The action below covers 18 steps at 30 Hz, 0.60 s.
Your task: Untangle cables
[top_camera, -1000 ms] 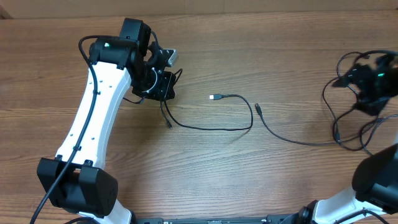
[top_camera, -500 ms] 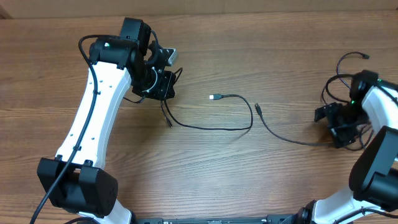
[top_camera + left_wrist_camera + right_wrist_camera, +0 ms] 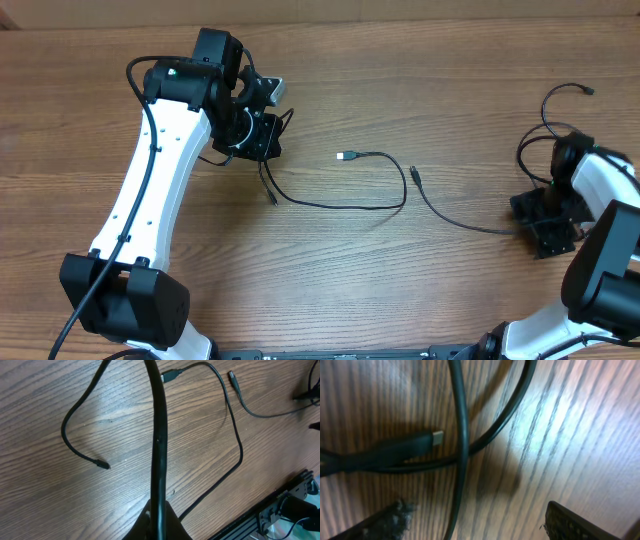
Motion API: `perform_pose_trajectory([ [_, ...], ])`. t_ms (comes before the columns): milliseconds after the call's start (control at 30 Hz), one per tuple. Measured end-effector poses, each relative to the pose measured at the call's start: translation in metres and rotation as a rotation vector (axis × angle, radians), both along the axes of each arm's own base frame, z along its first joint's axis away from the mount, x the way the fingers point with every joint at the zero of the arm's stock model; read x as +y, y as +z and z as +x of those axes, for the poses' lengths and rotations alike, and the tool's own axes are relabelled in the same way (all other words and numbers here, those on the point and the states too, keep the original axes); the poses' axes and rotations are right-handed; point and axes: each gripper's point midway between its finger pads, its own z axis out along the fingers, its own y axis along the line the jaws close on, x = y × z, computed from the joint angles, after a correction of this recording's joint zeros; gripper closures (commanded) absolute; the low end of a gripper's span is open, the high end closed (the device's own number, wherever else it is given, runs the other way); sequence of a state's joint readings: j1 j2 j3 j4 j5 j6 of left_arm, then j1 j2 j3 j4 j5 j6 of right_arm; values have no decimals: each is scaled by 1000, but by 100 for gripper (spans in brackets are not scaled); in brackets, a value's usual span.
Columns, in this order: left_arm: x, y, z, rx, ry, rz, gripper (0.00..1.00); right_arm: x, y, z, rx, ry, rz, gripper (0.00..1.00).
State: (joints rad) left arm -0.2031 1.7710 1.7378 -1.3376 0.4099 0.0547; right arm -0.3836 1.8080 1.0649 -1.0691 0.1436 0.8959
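My left gripper is shut on a thin black cable, which runs straight out of the jaws in the left wrist view. That cable loops across the table middle to a silver-tipped plug; a short loose end lies close by. A second cable starts at a plug and runs right to my right gripper. My right gripper is open and low over the table, with a cable strand between its fingers and a plug just ahead.
More black cable loops lie on the wooden table at the far right, above my right gripper. The left arm slants across the left side. A dark frame rail runs along the table edge.
My right arm has swung from the upper right down and toward the front, and its gripper is now low over the cables at the right. The left arm has not moved.
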Motion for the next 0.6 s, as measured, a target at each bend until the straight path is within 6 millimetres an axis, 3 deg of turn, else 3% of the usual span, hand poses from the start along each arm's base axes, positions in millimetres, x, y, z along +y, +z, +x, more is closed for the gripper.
perform_pose_trajectory([
  [67, 0, 0, 0, 0, 0, 0, 96, -3, -3, 8, -55, 0, -25, 27],
  [167, 0, 0, 0, 0, 0, 0, 96, -8, -5, 18, -106, 10, -43, 71],
  [233, 0, 0, 0, 0, 0, 0, 96, -9, -6, 21, -114, 13, -46, 92],
  [267, 0, 0, 0, 0, 0, 0, 96, -8, -6, 19, -106, 11, -44, 96],
  [367, 0, 0, 0, 1, 3, -1, 96, -9, 0, 21, -97, 31, -26, 96],
  [467, 0, 0, 0, 1, 3, 0, 96, -23, 27, 47, -163, 68, -25, 96],
  [500, 0, 0, 0, 1, 3, -1, 96, -37, 56, 68, -224, 91, -39, 96],
  [533, 0, 0, 0, 3, 6, -1, 96, -42, 64, 73, -245, 94, -47, 96],
  [600, 0, 0, 0, 5, 12, -2, 96, -62, 102, 92, -323, 111, -83, 96],
])
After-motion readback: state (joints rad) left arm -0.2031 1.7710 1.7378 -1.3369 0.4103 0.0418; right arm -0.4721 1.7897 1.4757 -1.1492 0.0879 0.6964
